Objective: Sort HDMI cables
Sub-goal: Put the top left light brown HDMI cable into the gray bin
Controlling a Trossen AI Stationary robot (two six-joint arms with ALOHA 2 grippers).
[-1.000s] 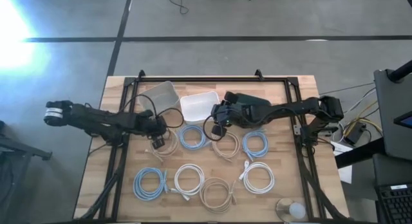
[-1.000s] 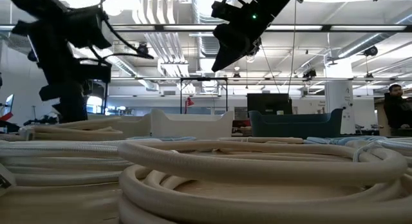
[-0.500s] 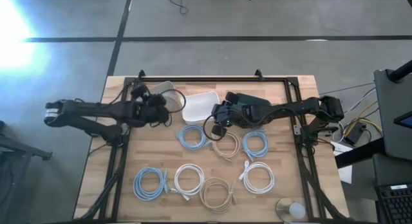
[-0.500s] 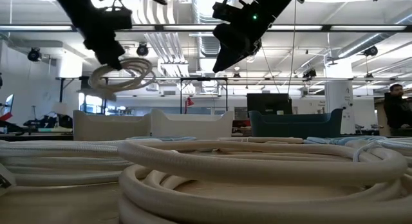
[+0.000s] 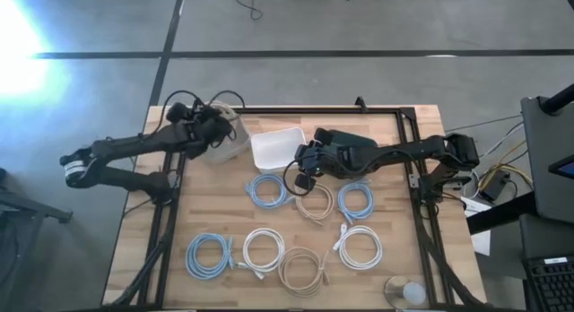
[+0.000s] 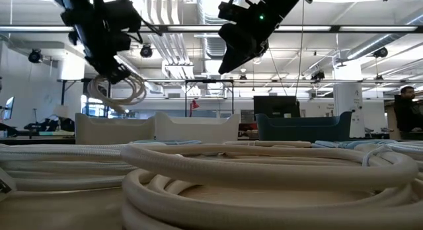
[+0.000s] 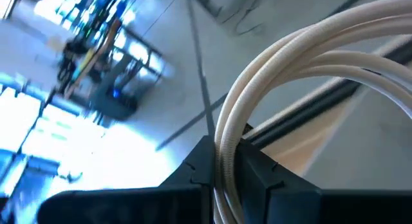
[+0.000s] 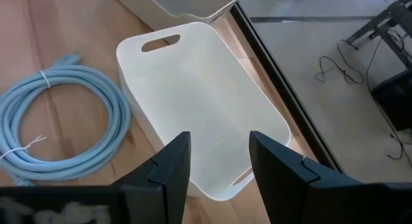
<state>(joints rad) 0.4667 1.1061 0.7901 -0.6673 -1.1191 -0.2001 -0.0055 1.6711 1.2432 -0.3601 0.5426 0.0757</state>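
A beige HDMI cable coil hangs in the air at the far left, over the grey bin, with my left gripper shut on it. My right gripper hovers open above the white bin, with nothing between its fingers. Several coils lie flat on the wood: light blue, beige and light blue in the middle row, then light blue, white, beige and white toward the near edge. My left gripper pinches the bundled strands of the beige coil between its two fingers, which lie across the strands at one spot on the loop. The rest of the loop hangs below the fingers, lifted clear of the table and the bins.
The grey bin and the white bin stand side by side at the far edge. A black frame rail runs along the table's far side and down both sides. A clear round object sits at the near right corner.
My left gripper has risen from the table's left middle and swung toward the far edge to over the grey bin, turning as it went. It carried the beige coil with it; the coil has left the wood and now hangs clear.
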